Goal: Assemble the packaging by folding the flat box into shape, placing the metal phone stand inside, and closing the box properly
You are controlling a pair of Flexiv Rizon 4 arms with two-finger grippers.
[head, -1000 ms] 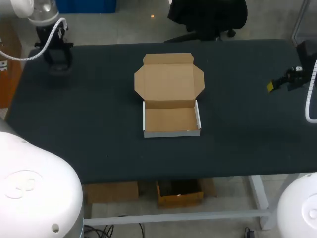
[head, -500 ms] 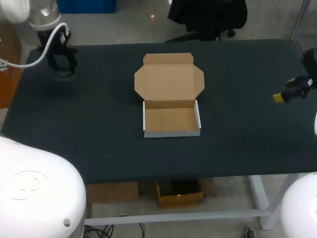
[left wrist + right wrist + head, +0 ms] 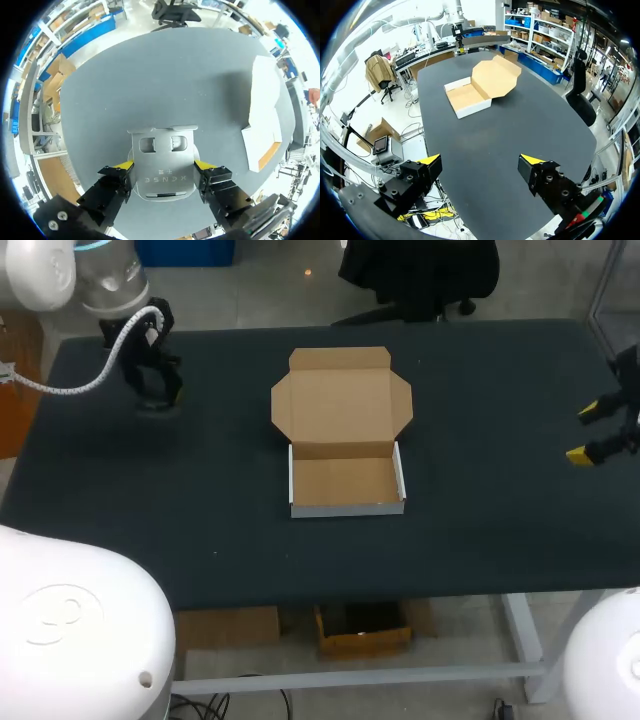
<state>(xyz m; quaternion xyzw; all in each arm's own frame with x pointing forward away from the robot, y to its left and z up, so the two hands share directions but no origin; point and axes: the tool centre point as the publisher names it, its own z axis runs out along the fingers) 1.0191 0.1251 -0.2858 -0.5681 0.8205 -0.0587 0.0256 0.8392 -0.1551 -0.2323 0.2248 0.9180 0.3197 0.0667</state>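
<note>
Box [image 3: 346,480] looks folded already, sitting mid-counter [image 3: 500,390] with the lid open flat. Left gripper [image 3: 163,164] is pinching the stand [image 3: 162,150] near the far left corner, so I'd guess next it gets lowered into the box. Right gripper [image 3: 481,160] is spread wide, holding nothing

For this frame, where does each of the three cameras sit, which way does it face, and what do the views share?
Head view: fixed above and behind the robot, looking down on the table; left gripper at the far left corner, right gripper at the right edge.
Left wrist view: on the left wrist, looking along its fingers, which clamp the metal phone stand.
Right wrist view: on the right wrist, facing across the table; its open fingers show.
Shared: all three show the open box.
</note>
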